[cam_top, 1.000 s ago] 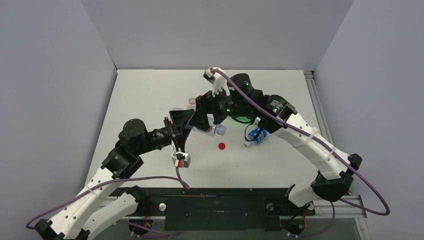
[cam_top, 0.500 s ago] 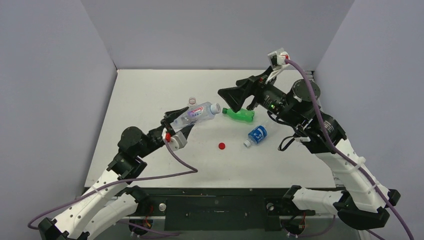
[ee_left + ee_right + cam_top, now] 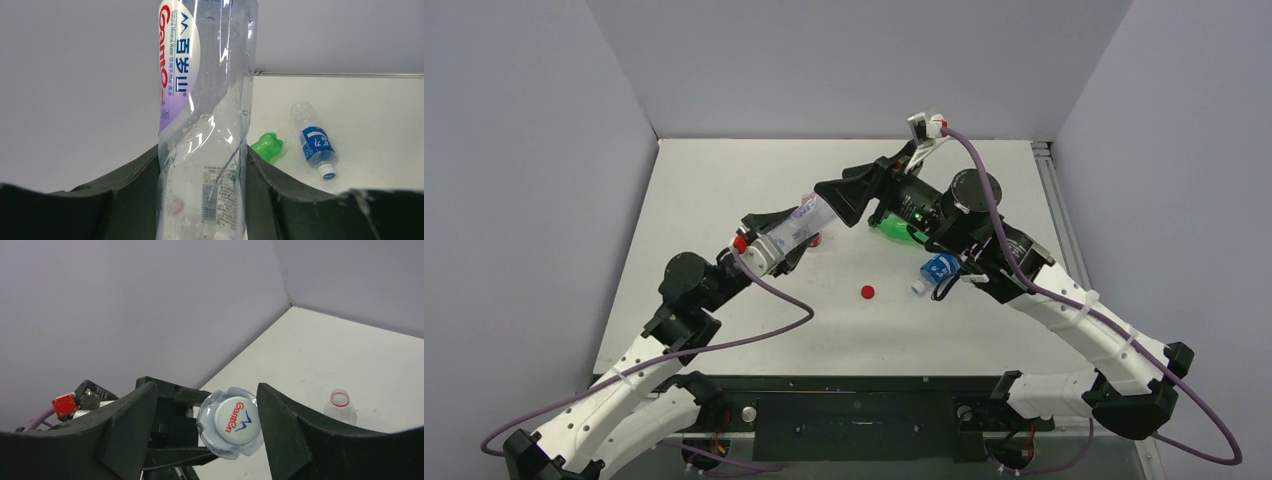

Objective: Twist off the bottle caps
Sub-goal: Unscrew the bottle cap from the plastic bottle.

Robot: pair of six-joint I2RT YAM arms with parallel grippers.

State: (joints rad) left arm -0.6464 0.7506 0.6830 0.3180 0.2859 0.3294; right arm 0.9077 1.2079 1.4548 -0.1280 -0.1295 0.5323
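The white tabletop point(image 3: 724, 180) fills the middle of the overhead view. The left arm point(image 3: 689, 290) rises from the lower left of that frame and the right arm point(image 3: 1044, 300) from the lower right. They meet just above centre.

The left claw point(image 3: 202, 155) is closed on the clear bottle with the red-and-white label point(image 3: 796, 230), one jaw pressed into each side of its lower body. It holds the bottle off the tabletop, slanting up and to the right in the overhead view. The right claw point(image 3: 207, 392) is open. Its jaws stand either side of that bottle's neck end without clamping it.

The green bottle point(image 3: 892, 228) lies on its side right of centre, partly hidden behind the right arm. The blue-labelled bottle point(image 3: 938, 268) lies on its side just below it, near but apart. A ribbed clear bottle point(image 3: 341, 410) stands upright at the right of the right wrist view. Its mouth is uncapped, with a red ring round the neck.

The white cap point(image 3: 236, 420), printed in red and blue, sits on the held bottle, facing the right wrist camera between the jaws. The whitish-blue cap point(image 3: 918, 288) is on the blue-labelled bottle, at its lower-left end. The red cap point(image 3: 867, 292) lies loose on the tabletop near centre, left of the blue-labelled bottle.
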